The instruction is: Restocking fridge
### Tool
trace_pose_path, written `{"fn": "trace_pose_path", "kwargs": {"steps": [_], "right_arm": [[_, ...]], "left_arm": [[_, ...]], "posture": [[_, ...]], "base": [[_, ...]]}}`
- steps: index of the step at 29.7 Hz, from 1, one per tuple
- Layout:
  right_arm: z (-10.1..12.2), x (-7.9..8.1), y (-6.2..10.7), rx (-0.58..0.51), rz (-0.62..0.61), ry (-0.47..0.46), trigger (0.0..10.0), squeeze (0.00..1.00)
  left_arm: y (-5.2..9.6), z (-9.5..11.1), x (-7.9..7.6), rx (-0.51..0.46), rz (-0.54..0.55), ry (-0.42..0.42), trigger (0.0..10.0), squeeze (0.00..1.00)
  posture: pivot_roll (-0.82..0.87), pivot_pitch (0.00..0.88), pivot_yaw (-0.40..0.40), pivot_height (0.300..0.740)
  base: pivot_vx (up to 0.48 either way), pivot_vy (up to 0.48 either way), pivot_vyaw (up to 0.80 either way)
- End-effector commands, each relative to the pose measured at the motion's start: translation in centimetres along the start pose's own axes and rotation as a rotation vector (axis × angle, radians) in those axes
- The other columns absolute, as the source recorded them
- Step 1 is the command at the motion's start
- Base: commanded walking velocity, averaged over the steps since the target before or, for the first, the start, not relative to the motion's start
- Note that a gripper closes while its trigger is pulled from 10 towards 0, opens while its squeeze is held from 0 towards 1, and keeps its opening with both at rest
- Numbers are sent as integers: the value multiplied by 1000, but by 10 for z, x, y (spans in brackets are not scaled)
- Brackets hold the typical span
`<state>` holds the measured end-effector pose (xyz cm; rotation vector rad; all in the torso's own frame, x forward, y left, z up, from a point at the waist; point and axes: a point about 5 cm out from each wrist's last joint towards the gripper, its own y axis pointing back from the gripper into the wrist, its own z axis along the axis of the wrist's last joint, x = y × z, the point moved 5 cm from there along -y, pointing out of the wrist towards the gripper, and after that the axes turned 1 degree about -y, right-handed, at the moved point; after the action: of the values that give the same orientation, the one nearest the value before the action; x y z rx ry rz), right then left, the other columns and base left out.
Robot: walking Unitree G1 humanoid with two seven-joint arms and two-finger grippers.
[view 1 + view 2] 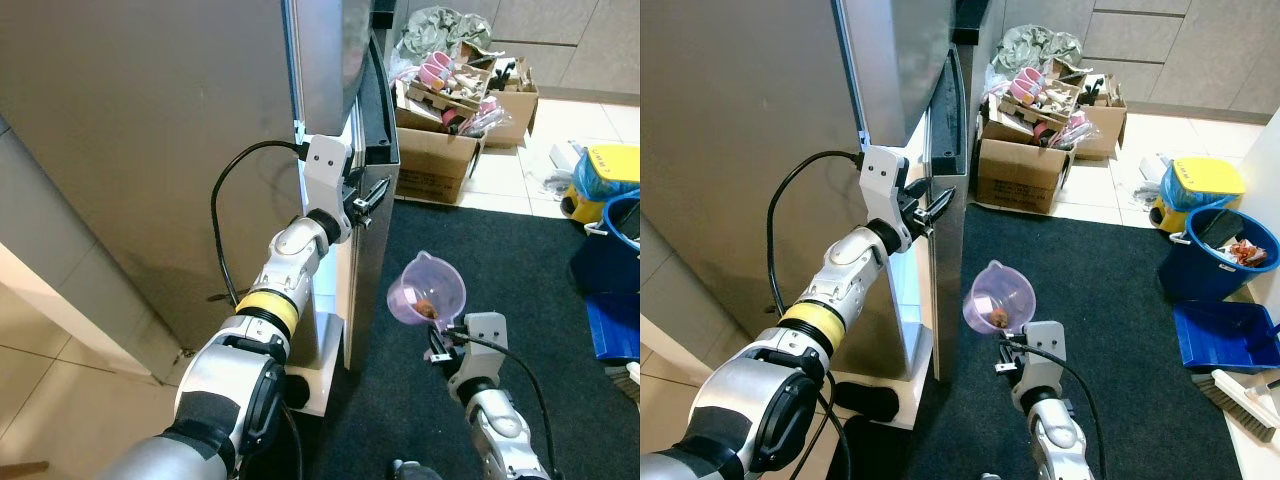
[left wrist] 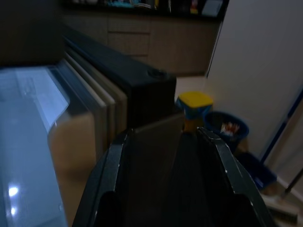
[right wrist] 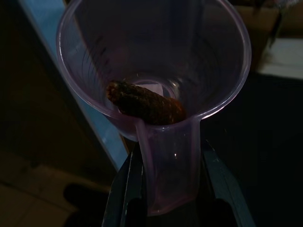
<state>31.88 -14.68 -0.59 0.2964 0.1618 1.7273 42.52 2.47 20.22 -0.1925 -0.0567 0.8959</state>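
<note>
The fridge door (image 1: pixel 372 150) stands ajar, its dark edge facing me and a strip of the lit white interior (image 1: pixel 908 290) showing beside it. My left gripper (image 1: pixel 366 198) is up at that edge. In the left wrist view its open fingers (image 2: pixel 112 170) straddle the dark door panel. My right gripper (image 1: pixel 446 336) is low in front of me, shut on the handle of a translucent purple measuring cup (image 1: pixel 427 288). A brown piece of food (image 3: pixel 144 105) lies in the bottom of the cup (image 3: pixel 156 61).
A dark mat (image 1: pixel 1100 270) covers the floor to the right of the fridge. Behind it are cardboard boxes (image 1: pixel 440 165) full of clutter. A yellow-lidded bin (image 1: pixel 1202 182), a blue bucket (image 1: pixel 1215 255) and a blue dustpan (image 1: pixel 1225 335) stand at the right.
</note>
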Motion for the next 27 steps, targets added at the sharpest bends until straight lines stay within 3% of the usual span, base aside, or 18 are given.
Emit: {"fn": "trace_pose_path", "kwargs": {"steps": [1, 5, 9, 15, 22, 27], "right_arm": [[11, 5, -3, -40, 22, 4, 10000, 0], [30, 18, -9, -96, 75, 15, 10000, 0], [51, 38, -21, -136, 158, 36, 10000, 0], [53, 47, -23, -133, 191, 55, 10000, 0], [40, 66, -16, -105, 229, 67, 10000, 0], [32, 69, -8, -95, 234, 60, 10000, 0]], "left_arm": [[3, -3, 0, 2, -5, 24, 10000, 0], [8, 2, 6, -22, -10, 56, 10000, 0], [20, 14, 17, -58, -20, 25, 10000, 0], [28, 16, 21, -59, -15, 1, 10000, 0], [30, 6, 31, -14, 97, -43, 10000, 0], [27, -7, 25, 39, 115, -43, 10000, 0]], "posture": [[-71, 70, 22, 740], [-68, 75, 26, 740], [-55, 84, 26, 740], [-44, 86, 22, 740], [-49, 87, 19, 740], [-57, 86, 17, 740]], "base": [[0, 0, 0], [0, 0, 0], [0, 0, 0], [0, 0, 0], [0, 0, 0], [0, 0, 0]]}}
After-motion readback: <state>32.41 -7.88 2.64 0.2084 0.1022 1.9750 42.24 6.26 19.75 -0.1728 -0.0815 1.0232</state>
